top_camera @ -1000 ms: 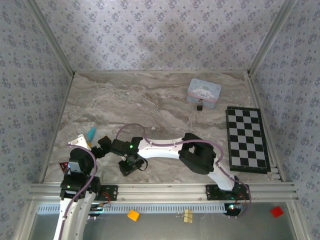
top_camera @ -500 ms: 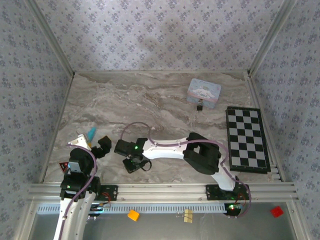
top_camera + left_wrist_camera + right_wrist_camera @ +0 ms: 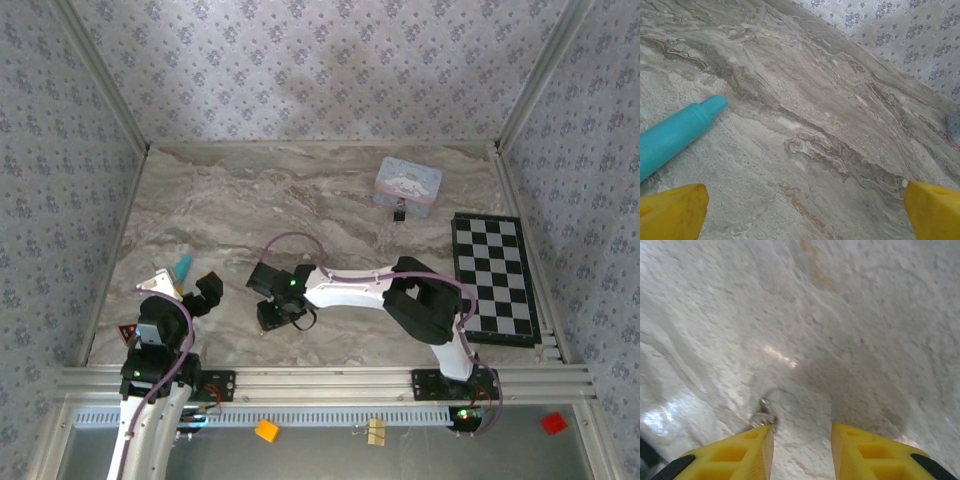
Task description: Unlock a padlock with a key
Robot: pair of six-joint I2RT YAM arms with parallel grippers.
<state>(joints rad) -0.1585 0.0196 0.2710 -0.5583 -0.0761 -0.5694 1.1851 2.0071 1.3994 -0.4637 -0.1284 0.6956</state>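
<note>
The tiny dark padlock (image 3: 399,212) lies on the marble just in front of the light-blue tin (image 3: 408,185), far from both arms. My right gripper (image 3: 277,311) hovers low over the table at centre-left, open (image 3: 802,432) with bare marble between its yellow fingers. A tiny silvery metal piece with a thin ring (image 3: 762,416) lies at the tip of its left finger. It may be the key, but no yellow head shows. My left gripper (image 3: 205,293) rests open (image 3: 802,195) near the left edge, holding nothing.
A teal tube (image 3: 675,132) lies just left of the left gripper, also visible from above as the teal tube (image 3: 183,266). A checkerboard (image 3: 493,278) covers the right side. An orange cube (image 3: 266,430) and a red cube (image 3: 552,423) sit below the front rail.
The right arm has swung its gripper to the right and slightly farther back, away from the left gripper. The left arm has stayed still.
</note>
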